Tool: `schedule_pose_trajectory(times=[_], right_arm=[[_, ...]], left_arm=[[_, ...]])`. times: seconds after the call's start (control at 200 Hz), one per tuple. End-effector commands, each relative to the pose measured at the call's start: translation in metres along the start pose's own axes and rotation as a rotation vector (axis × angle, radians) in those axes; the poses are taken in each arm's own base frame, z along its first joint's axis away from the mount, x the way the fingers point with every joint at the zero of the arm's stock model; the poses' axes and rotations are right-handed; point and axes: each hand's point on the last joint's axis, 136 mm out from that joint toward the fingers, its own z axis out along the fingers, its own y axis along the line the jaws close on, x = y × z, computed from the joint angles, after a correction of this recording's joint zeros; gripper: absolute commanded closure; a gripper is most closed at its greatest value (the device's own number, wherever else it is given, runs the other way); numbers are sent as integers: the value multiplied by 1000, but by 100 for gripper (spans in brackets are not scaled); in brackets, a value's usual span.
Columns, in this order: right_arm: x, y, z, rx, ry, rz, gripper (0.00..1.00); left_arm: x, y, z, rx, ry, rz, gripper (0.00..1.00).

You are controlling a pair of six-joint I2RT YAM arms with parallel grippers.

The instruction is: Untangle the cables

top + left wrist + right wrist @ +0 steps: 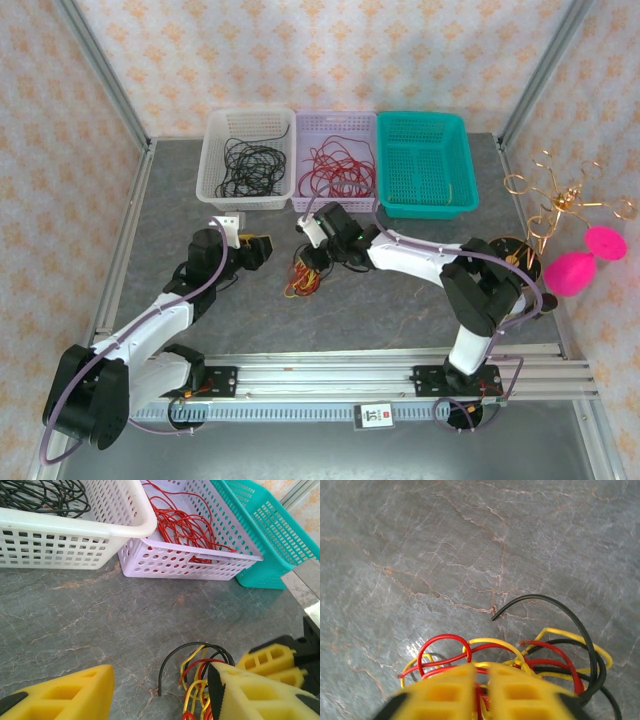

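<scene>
Centrally on the grey table (400,300), near the lilac basket (336,116): cables (302,278), a red, yellow and black knot. Right gripper (481,669) closed on strands at the knot's top; left gripper (160,674) just beside, jaws spread wide, holding nothing.

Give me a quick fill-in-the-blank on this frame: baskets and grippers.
1. The coil in the white basket is ____.
2. The strands in the lavender basket are ____.
3. The right gripper is ____ on the tangled cables.
4. The left gripper is ____, holding nothing.

Missing words: black; red; shut; open.
</scene>
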Motion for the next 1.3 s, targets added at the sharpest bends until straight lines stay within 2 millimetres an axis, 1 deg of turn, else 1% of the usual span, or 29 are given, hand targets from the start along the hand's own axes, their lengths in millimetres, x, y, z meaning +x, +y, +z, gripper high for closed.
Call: schedule_pose_trajectory(times=[0.0, 0.065, 0.155, 0.305, 0.43, 0.531, 0.601, 0.671, 0.716, 0.776, 0.906, 0.986, 1.126, 1.191, 1.226, 1.276, 1.296], right_arm=[[-18, -2, -16, 46, -38, -14, 100], [-25, -2, -30, 68, -66, -5, 100], [-38, 0, -57, 94, -123, 12, 100], [-59, 14, -104, 78, -224, 32, 100], [-72, 20, -133, 80, -280, 46, 100], [-84, 19, -154, 112, -319, 65, 100], [-95, 19, -173, 133, -362, 86, 100], [-108, 23, -191, 128, -406, 105, 100], [-115, 28, -201, 110, -431, 118, 100], [-125, 35, -212, 79, -460, 130, 100], [-139, 49, -230, 11, -499, 160, 100], [-144, 54, -241, -15, -522, 181, 100], [-148, 62, -251, -58, -549, 210, 100], [-148, 62, -254, -62, -560, 223, 100], [-147, 62, -255, -65, -564, 227, 100], [-148, 63, -257, -72, -572, 232, 100], [-148, 64, -259, -76, -576, 233, 100]], left_arm=[[-14, -18, -3, 63, -20, 21, 46], [-15, -26, -4, 92, -19, 35, 46], [-18, -43, -6, 145, -23, 69, 46], [-22, -79, -10, 262, -32, 113, 46], [-29, -114, -15, 386, -43, 146, 45], [-35, -142, -22, 478, -55, 177, 39], [-38, -164, -31, 567, -73, 204, 34], [-38, -185, -40, 664, -88, 240, 31], [-38, -195, -42, 712, -91, 265, 29], [-38, -204, -42, 753, -101, 296, 27], [-49, -209, -32, 759, -166, 336, 26], [-58, -217, -31, 796, -210, 342, 26], [-69, -228, -29, 855, -267, 345, 25], [-72, -232, -28, 875, -271, 342, 27], [-72, -234, -26, 878, -270, 338, 32], [-72, -234, -23, 874, -265, 332, 46], [-74, -234, -22, 869, -270, 328, 57]])
